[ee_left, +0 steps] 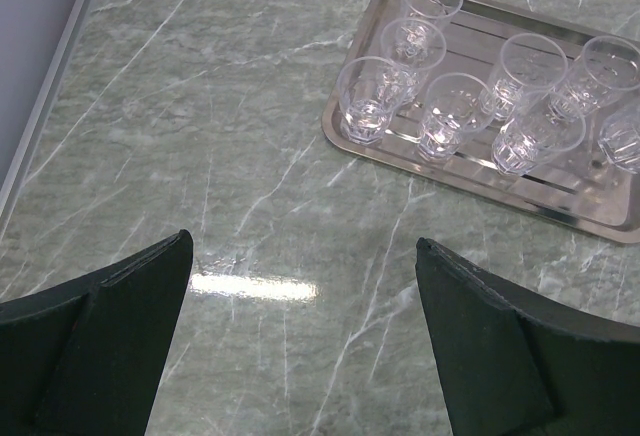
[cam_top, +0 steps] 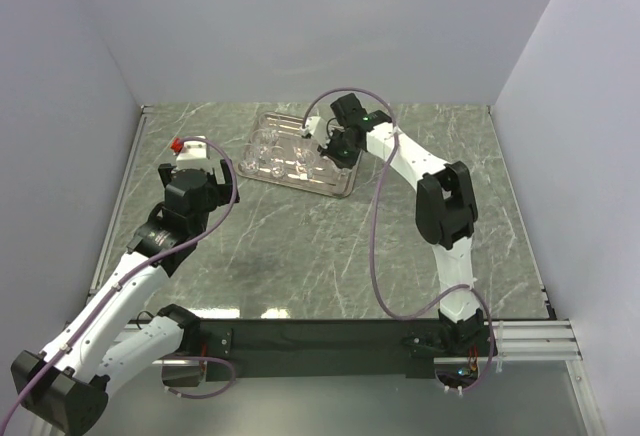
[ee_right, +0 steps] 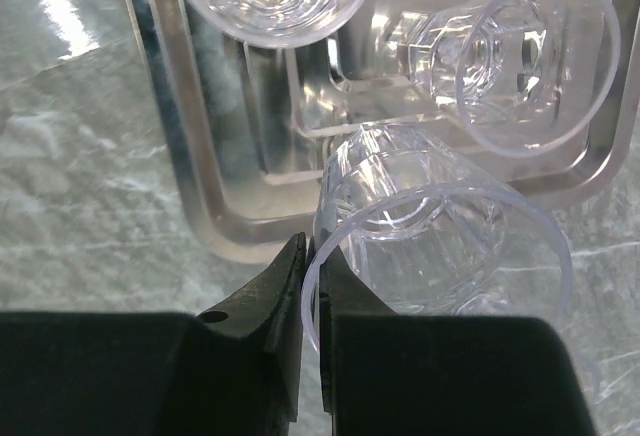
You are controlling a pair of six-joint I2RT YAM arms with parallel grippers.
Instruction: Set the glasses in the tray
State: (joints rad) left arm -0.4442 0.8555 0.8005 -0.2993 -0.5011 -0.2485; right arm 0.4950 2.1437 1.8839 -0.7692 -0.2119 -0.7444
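Our left claw [ee_left: 302, 251] hangs with its fingers wide apart over the table [ee_left: 200, 156], just beside the tray [ee_left: 575, 206], probably to keep clear. Farther on, our right claw [ee_right: 308, 281] is clamped on a glass [ee_right: 440, 246] by its rim, so it hangs upright at the tray's corner. Beyond stand the other glasses [ee_left: 445, 116], already in the tray.

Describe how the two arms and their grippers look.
Both the left arm and right arm have white links and black joints. A purple cable loops along each. The left gripper and right gripper have black, tapered fingers.
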